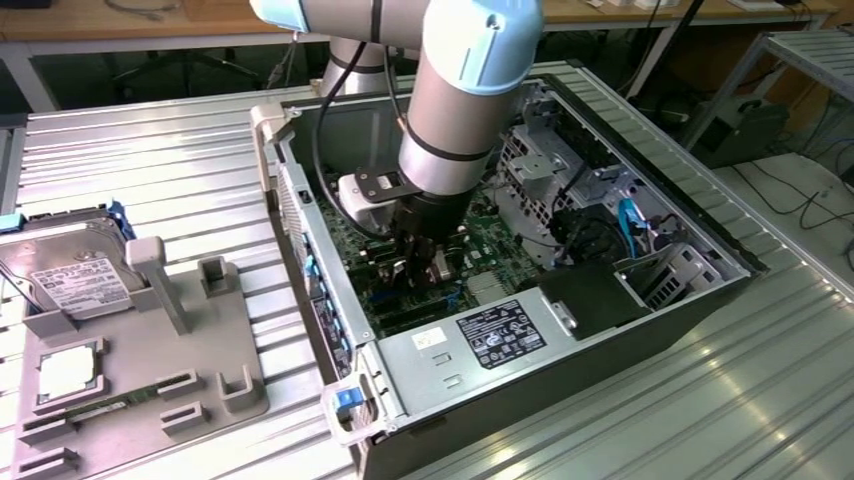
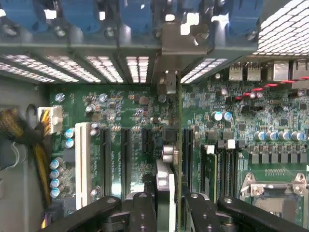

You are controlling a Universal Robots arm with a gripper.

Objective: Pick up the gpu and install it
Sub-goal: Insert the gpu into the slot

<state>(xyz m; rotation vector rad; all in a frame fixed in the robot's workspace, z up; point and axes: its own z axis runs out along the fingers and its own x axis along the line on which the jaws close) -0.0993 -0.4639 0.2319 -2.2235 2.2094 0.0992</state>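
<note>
My claw (image 1: 416, 268) is down inside the open computer case (image 1: 694, 300), right over the green motherboard (image 2: 140, 125). In the wrist view the two black fingers (image 2: 140, 212) sit either side of the graphics card (image 2: 170, 193), which I see edge-on and standing upright between them. The fingers are clamped on the graphics card, partly closed, pressing both faces of it.

The card runs from the claw toward the case's back wall, where its silver bracket (image 2: 169, 82) meets the row of vented slot covers (image 2: 96, 67) and blue clips (image 2: 140, 17). Its lower edge is down at the motherboard, in line with a long black slot (image 2: 186, 154), next to the other black slots (image 2: 124, 159) and the white slot (image 2: 82, 159). Can't tell if it's fully seated.

On the far side of the card from the white slot: memory slots (image 2: 227, 166) and the processor socket (image 2: 277, 193).

In the exterior view the arm (image 1: 461, 90) drops into the case beside the power supply (image 1: 501, 335). Outside the case, toward the exterior view's left, a grey holder (image 1: 147, 340) with a hard drive (image 1: 74, 280) on it sits on the metal table (image 1: 160, 170).
</note>
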